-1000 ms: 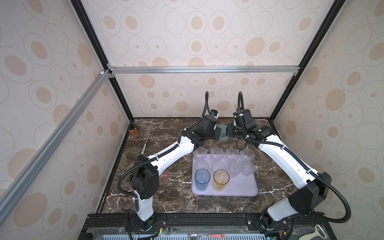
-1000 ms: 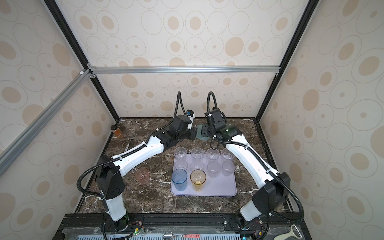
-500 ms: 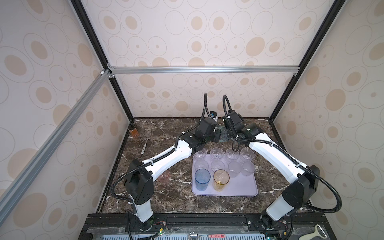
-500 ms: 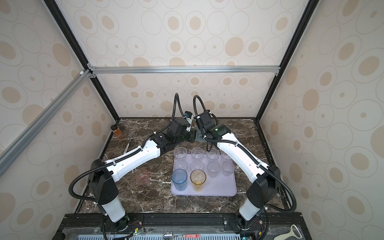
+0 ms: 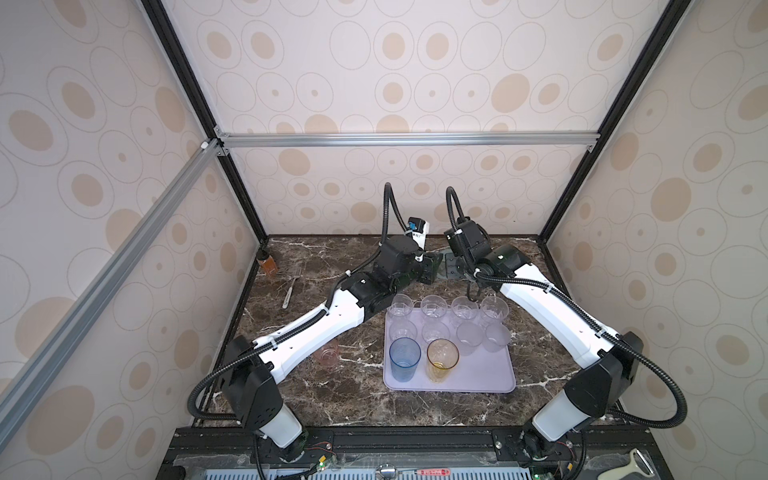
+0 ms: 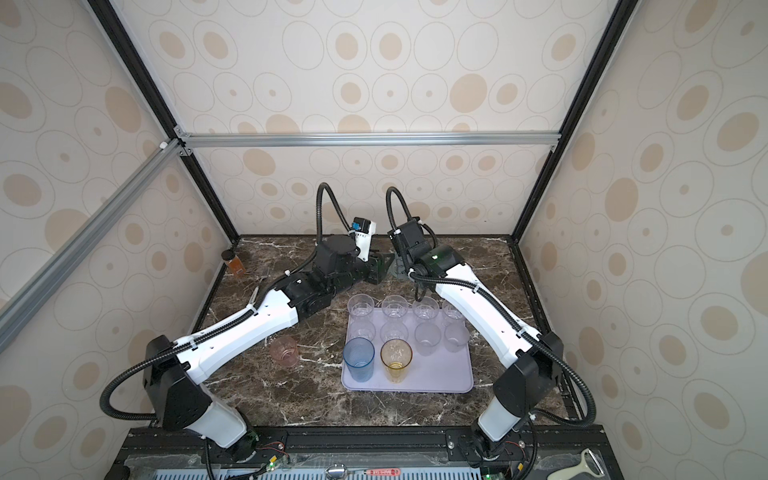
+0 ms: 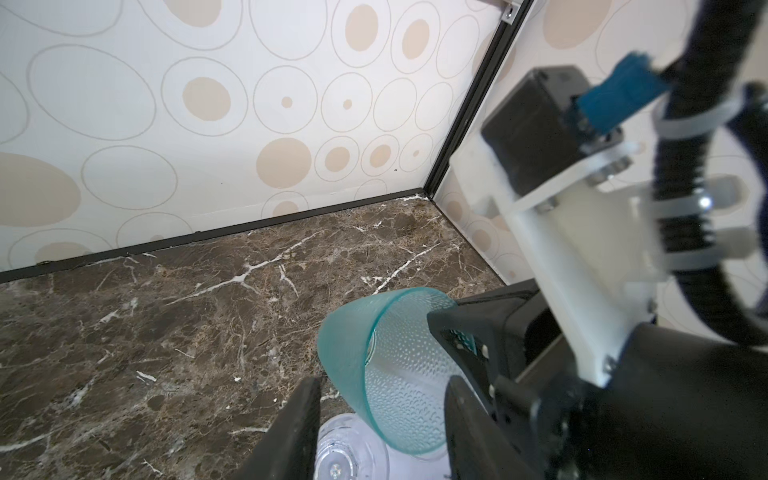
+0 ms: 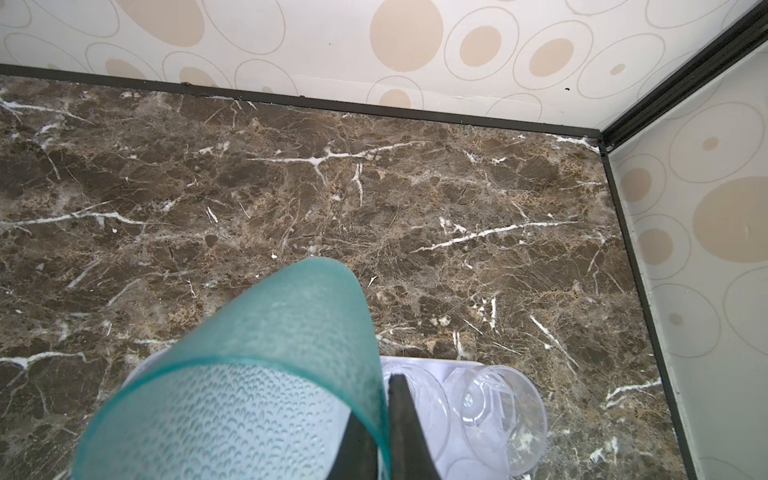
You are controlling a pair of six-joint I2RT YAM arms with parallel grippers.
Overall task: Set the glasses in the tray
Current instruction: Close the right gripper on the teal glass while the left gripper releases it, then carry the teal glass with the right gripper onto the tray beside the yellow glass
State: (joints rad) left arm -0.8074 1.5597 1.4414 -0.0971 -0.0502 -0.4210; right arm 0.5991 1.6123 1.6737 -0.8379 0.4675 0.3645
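Right gripper [image 8: 376, 432]: jaws pinched on the wall of the teal glass [image 8: 249, 353], held tilted in the air over the far edge of the tray [image 5: 490, 374]. Left gripper [image 7: 382, 386]: jaws apart, flanking that glass, gap visible. Ten glasses [image 5: 432, 309] stand in tray; pink glass [image 6: 284, 351] on table [image 6: 316, 386], left of it. Two left to place.

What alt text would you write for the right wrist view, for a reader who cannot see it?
The right hand pinches the rim of a textured teal glass, held above the brown marble table. Beneath it, clear glasses stand on the lavender tray. The walls show beige ovals.
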